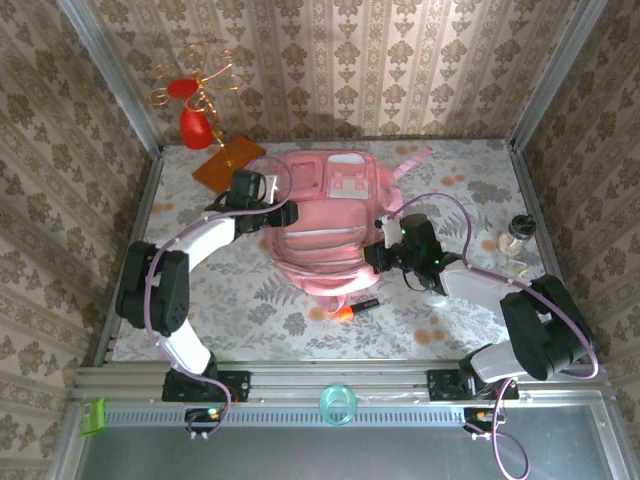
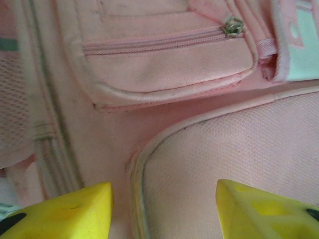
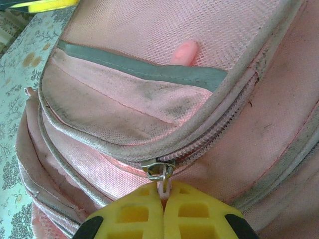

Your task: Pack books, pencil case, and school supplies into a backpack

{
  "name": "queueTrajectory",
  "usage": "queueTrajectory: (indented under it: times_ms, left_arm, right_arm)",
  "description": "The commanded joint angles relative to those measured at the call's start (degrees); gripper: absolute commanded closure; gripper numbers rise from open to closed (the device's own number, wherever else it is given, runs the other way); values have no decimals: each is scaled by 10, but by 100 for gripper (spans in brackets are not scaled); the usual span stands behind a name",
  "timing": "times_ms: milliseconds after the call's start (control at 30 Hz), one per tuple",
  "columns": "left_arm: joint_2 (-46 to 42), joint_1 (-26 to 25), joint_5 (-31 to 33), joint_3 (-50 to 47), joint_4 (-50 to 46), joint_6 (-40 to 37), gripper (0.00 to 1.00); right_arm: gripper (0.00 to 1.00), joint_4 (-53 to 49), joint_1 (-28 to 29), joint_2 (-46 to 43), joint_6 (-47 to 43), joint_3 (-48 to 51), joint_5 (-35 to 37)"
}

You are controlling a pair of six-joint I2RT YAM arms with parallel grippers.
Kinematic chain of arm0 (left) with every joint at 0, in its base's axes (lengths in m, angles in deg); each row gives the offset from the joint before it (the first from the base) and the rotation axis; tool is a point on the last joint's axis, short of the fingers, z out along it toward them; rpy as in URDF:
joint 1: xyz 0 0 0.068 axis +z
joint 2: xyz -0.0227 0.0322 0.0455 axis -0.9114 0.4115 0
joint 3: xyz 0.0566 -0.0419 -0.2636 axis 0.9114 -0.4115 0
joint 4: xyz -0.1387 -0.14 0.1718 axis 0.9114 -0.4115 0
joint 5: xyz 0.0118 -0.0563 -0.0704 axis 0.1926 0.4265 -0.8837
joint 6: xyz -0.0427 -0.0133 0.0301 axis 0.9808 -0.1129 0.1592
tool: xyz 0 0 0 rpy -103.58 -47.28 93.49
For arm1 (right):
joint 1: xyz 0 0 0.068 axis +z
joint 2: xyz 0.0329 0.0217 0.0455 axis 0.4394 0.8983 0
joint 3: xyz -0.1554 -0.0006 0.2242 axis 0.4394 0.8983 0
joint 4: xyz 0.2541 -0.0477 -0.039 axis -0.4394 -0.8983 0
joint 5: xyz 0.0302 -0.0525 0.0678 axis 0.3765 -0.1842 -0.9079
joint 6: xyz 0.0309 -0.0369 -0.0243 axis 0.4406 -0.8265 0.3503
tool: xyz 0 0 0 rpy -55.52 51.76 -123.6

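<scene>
The pink backpack (image 1: pixel 325 225) lies flat in the middle of the table. My left gripper (image 1: pixel 283 213) hovers open over its left side, yellow fingertips (image 2: pixel 75 214) apart above pink fabric (image 2: pixel 224 149), nothing between them. My right gripper (image 1: pixel 378 250) is at the backpack's right side, shut on the small zipper pull (image 3: pixel 160 172) of a zip (image 3: pixel 219 132) that runs along a side pocket; in the right wrist view the gripper (image 3: pixel 163 191) pinches the pull's tab. An orange and black marker (image 1: pixel 352 308) lies on the table just in front of the backpack. The books and pencil case are out of view.
An orange-brown board (image 1: pixel 228 160) with a gold wire stand (image 1: pixel 195 90) sits at the back left. A small jar (image 1: pixel 518 228) and pale small pieces (image 1: pixel 515 262) lie near the right wall. A pink rounded thing (image 3: pixel 184 52) shows in front of the backpack's mesh.
</scene>
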State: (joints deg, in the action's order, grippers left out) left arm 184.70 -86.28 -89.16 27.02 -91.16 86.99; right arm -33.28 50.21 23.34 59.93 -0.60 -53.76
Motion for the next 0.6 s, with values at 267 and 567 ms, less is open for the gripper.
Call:
queueTrajectory:
  times_ms: [267,567]
  left_arm:
    - [41,3,-99,-33,90,100,92]
    - [-18,-23,65,-150,290,282,100]
  right_arm:
    - [100,-85,-21,21,-43,-73,-3]
    - [100,-222,-37,39,-97,-149,46]
